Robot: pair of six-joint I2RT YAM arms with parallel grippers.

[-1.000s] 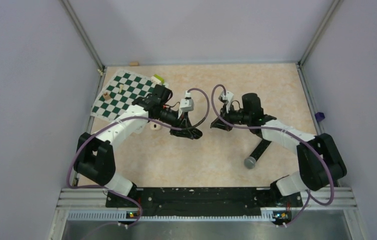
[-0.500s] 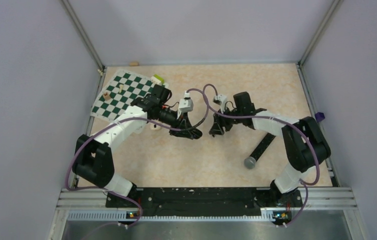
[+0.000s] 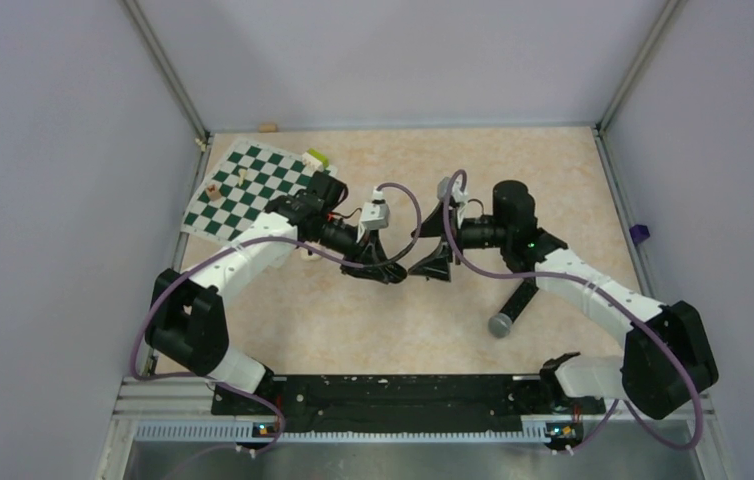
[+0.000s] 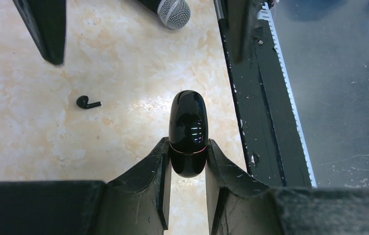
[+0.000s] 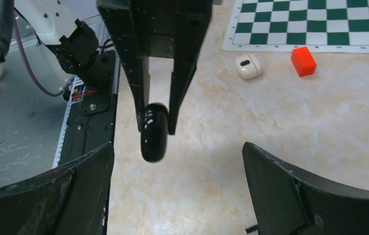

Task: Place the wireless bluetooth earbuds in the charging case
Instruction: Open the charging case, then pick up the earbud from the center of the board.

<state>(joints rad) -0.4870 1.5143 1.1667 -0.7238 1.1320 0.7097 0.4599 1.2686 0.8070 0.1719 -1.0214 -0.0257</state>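
My left gripper [image 4: 187, 149] is shut on the charging case [image 4: 188, 128], a glossy black pill with a thin seam around it, held off the table. In the right wrist view the case [image 5: 153, 133] hangs from the left fingers [image 5: 182, 73], just in front of my right gripper [image 5: 177, 146]. The right gripper stands wide open with nothing between its fingers. One earbud [image 4: 85, 102], a tiny black piece with a stem, lies on the table to the right of the case. From above, the left gripper [image 3: 393, 272] and right gripper [image 3: 435, 245] nearly meet at mid-table.
A black microphone [image 3: 515, 305] with a grey head [image 4: 173, 12] lies to the right of the grippers. A green-and-white chessboard [image 3: 248, 190] lies at the back left. Near its edge sit an orange-red block [image 5: 303, 60] and a cream-white round object [image 5: 248, 66].
The right gripper has gone from shut to wide open and now faces the left gripper's tip. The left gripper has kept its hold on the case and barely moved.
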